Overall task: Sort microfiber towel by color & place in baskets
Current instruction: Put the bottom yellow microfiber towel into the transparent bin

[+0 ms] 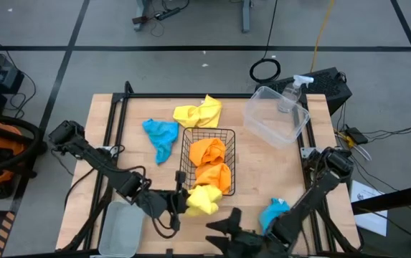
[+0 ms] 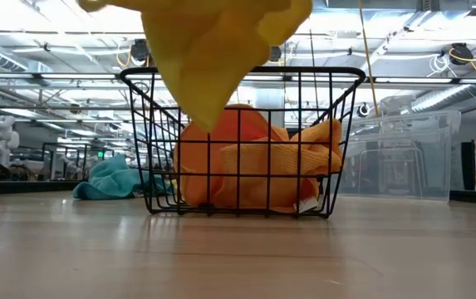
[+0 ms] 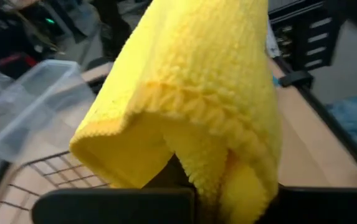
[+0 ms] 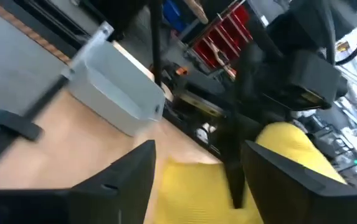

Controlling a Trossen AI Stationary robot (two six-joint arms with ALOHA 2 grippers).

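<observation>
- The left pincer [image 1: 181, 201] is clenched on a bright yellow fuzzy microfiber towel [image 1: 203, 200], holding it raised at the near end of the black wire-mesh rectangular basket [image 1: 189, 147]; in the low view the cloth [image 2: 221, 46] hangs clear above the wooden worktop [image 1: 105, 129].
- Two orange fuzzy towels [image 1: 211, 163] lie inside the wire basket, one behind the other.
- The right pincer [image 1: 223, 228] is raised well above the near edge of the worktop, its dark fingers [image 4: 119, 180] spread apart and gripping nothing; the yellow cloth shows just beyond them.
- A teal-blue fuzzy towel [image 1: 273, 213] lies on the worktop beside the right arm.
- A second teal-blue towel [image 1: 161, 135] lies left of the basket, and a second yellow towel [image 1: 199, 112] lies just past its far end.
- The clear plastic rounded tub [image 1: 277, 115] stands at the far right, with a clear spray bottle with a white trigger [image 1: 291, 95] beside it.
- The small pale grey-blue rectangular tray [image 1: 120, 228] sits at the near left corner.
</observation>
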